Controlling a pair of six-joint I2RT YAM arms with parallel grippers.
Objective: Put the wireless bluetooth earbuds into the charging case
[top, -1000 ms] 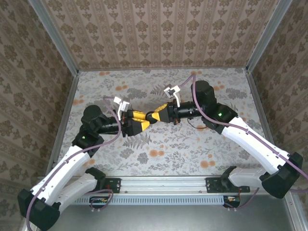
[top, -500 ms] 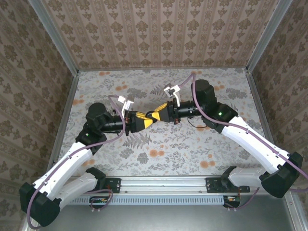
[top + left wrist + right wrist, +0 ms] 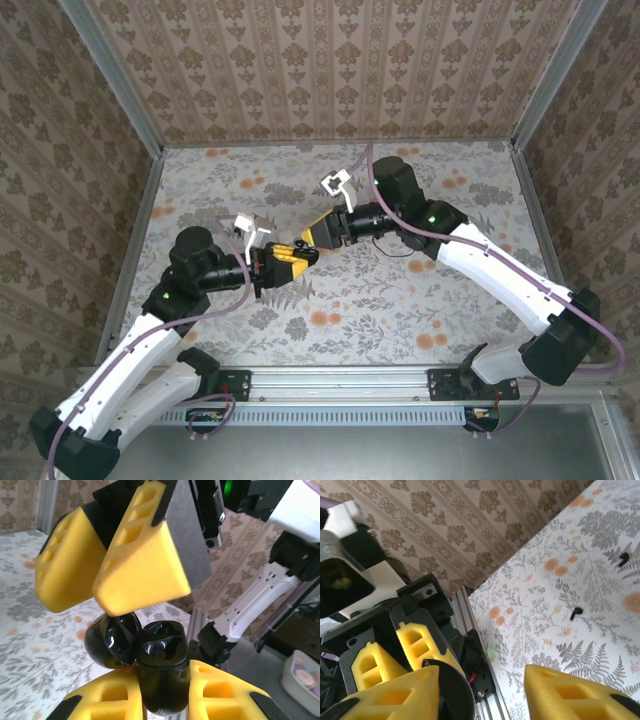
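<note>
From above, we see the left gripper and right gripper nose to nose at mid-frame over the floral table; we can just make out the case there. Left wrist now: we've got the charging case, glossy black and rounded, hinged open, pinched low in frame between the left gripper's yellow foam fingers, with the right gripper's blocky foam wedges spread just above it. Right wrist: its own fingers stand wide apart along the bottom edge, and at upper right two tiny black pieces lie on the table, the upper earbud and lower earbud, well apart from those fingers.
</note>
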